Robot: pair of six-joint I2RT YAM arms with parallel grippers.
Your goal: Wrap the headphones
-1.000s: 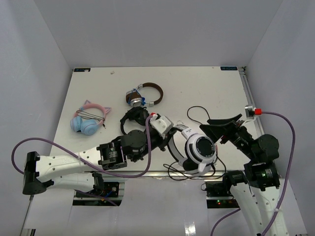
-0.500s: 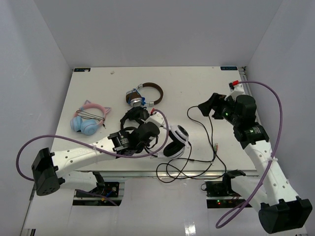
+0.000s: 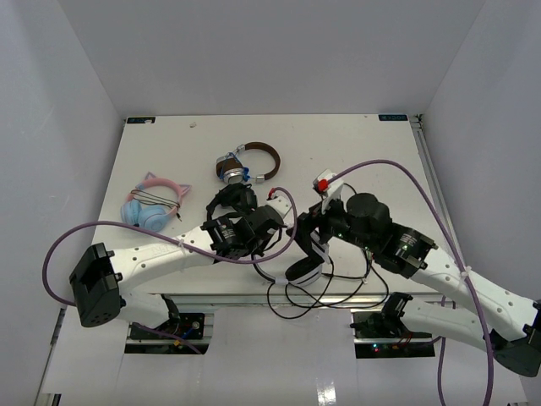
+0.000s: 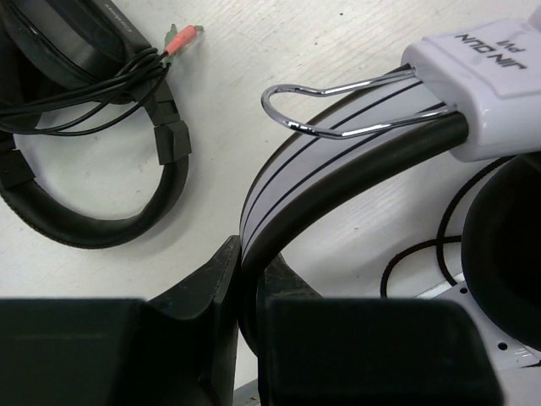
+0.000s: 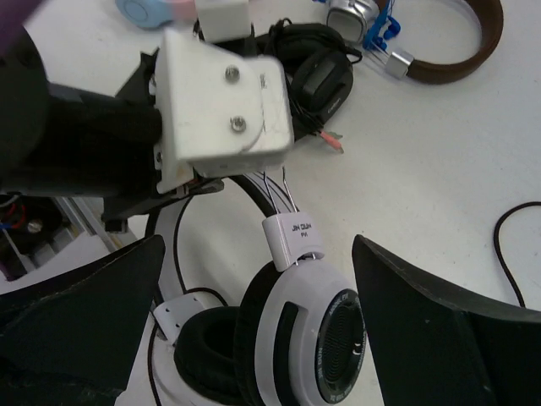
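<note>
Your bench (image 3: 355, 144) is a flat white top, boxed in by plain pale walls (image 3: 254, 51) on three sides. Seen from above, the brown-banded silver headphones (image 3: 249, 162) lie toward 12 o'clock. The pink and blue cat-ear headphones (image 3: 152, 203) lie out at 9 o'clock. The all-black headphones (image 3: 228, 201) sit just off centre on the 9 o'clock side, with their own thin lead bundled across them.

The white over-ear headphones with black pads (image 5: 292, 326) are at 6 o'clock, close to the near edge of the bench. Their long thin black cable (image 3: 292, 298) is loose, and its loops spill over that edge.

Your left arm (image 3: 161, 258) runs from its base at 7 o'clock, low across the bench, to the middle. Its jaws are clamped on the white headband (image 4: 338, 161). In the left wrist view the band rises out from between the two dark fingers and curves toward 2 o'clock. There a chrome wire slider (image 4: 338, 106) joins it to the white printed block (image 4: 490, 85) above the ear cup.

Your right arm (image 3: 439, 275) sweeps in from 4 o'clock, bent at the elbow, with its wrist over the middle of the bench. Its jaws stand wide apart and grip nothing. In the right wrist view one finger shows at 8 o'clock and the other at 4 o'clock, with the white ear cup lying between them and touching neither.
</note>
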